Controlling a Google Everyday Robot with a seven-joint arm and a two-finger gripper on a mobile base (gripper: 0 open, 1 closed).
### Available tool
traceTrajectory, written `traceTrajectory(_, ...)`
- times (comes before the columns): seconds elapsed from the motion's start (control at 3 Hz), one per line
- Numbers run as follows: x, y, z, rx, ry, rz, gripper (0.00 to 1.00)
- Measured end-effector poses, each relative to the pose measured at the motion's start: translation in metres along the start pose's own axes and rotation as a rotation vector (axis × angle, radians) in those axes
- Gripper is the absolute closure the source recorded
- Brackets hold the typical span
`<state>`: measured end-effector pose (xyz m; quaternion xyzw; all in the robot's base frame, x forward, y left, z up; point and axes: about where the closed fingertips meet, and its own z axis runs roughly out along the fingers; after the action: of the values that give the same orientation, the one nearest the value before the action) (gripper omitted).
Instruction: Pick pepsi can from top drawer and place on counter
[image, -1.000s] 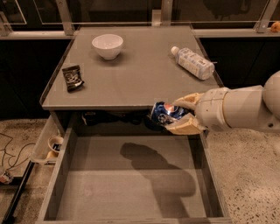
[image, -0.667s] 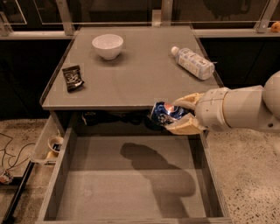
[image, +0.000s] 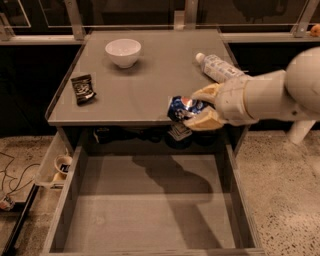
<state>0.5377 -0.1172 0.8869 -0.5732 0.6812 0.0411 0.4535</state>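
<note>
**Grey counter ahead: can out of the drawer, not yet set down**

Grey counter (image: 150, 90) is filling the upper half of my view. The top drawer (image: 125, 215) is standing pulled out below it, and its floor is showing nothing but the arm's shadow. The gripper (image: 196, 108) is hanging at the counter's front edge, right of centre, on a pale arm (image: 270, 95) reaching in from the right. Its two tan fingers (image: 202, 92) are clamping the pepsi can (image: 181, 107), one above and one below. The can is lying tilted between them with its logo facing me. I am judging it to be over the counter's front lip rather than over the drawer, but I cannot tell whether it is touching the surface.

So I am counting the pick as done and the placing as only half done. What I am expecting next is to carry the can further in over the counter, lower it, let go and back away. A white bowl (image: 123, 51) is sitting at the back left. A plastic bottle (image: 217, 67) is lying just behind the gripper, and a dark packet (image: 83, 89) is near the left edge. I am therefore aiming for the bare patch between them.
</note>
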Motion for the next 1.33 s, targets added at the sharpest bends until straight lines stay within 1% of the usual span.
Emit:
traceTrajectory(0.33,-0.016,-0.045,0.021,0.007,-0.028,-0.049,1.00)
traceTrajectory(0.67,-0.023,-0.077,0.047,0.003,-0.050,-0.059,1.00)
traceTrajectory(1.33,-0.021,-0.111,0.091,-0.015,-0.087,-0.035,1.00)
